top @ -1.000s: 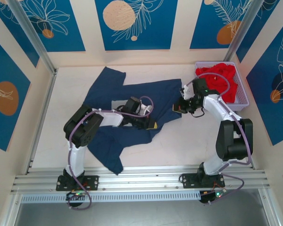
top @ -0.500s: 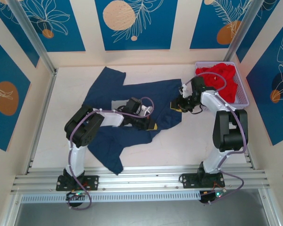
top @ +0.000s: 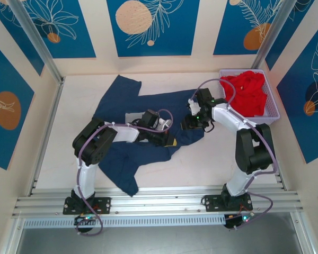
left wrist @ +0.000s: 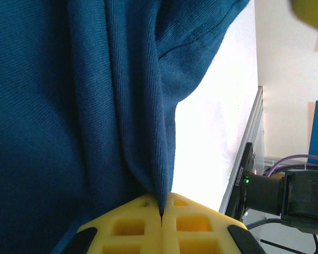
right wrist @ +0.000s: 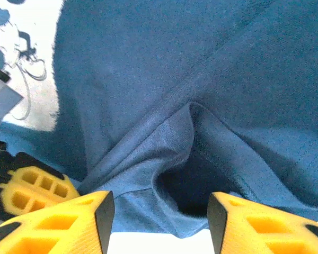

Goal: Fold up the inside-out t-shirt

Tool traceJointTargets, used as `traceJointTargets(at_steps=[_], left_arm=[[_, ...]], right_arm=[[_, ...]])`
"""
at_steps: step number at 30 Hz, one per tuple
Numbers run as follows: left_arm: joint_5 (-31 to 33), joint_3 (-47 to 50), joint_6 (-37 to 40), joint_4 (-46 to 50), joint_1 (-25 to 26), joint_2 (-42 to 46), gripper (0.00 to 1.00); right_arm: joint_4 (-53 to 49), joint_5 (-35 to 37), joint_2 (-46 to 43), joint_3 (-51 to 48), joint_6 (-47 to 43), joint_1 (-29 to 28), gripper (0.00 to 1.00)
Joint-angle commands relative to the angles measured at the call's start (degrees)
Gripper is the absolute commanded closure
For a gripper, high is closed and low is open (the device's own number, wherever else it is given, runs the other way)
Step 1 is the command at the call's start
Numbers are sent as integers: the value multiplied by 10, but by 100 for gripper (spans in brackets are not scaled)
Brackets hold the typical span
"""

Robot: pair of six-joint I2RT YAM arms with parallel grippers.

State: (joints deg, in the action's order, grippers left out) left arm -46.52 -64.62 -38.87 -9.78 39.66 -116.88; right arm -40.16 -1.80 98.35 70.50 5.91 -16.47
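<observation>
Inside-out t-shirt [top: 164, 103] lies rumpled on desk [top: 212, 159], centre-left, one sleeve toward back wall. My left end effector [left wrist: 161, 214] clenched on pinched fold of shirt near its front-right edge — cloth ridge runs straight into closed jaws. My right end effector [right wrist: 158, 211] released, jaws apart just above puckered hem fold at shirt's right edge — nothing gripped. Red garment [top: 249, 92] in lavender basket [top: 273, 115], back right, apart from shirt.

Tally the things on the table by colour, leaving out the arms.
Navy blue: 1, the t-shirt
Red: 1, the garment in the basket
Lavender: 1, the basket
Total: 3
</observation>
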Motion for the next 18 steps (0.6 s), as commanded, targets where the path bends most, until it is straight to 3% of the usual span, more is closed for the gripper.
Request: traceJointTargets(at_steps=[1, 6, 12, 15, 18], left_arm=[[-16, 1, 8, 10, 5, -7, 100], [-16, 3, 9, 8, 5, -7, 100], [-16, 4, 10, 9, 5, -4, 100], [-14, -4, 36, 29, 14, 1, 100], [-9, -25, 76, 61, 38, 1, 100]], right_arm=[[-32, 48, 26, 29, -36, -18, 47], [-50, 73, 52, 44, -48, -35, 50], [-76, 93, 36, 32, -31, -36, 86], [-88, 85, -3, 5, 10, -15, 94], [-93, 55, -54, -38, 53, 27, 95]])
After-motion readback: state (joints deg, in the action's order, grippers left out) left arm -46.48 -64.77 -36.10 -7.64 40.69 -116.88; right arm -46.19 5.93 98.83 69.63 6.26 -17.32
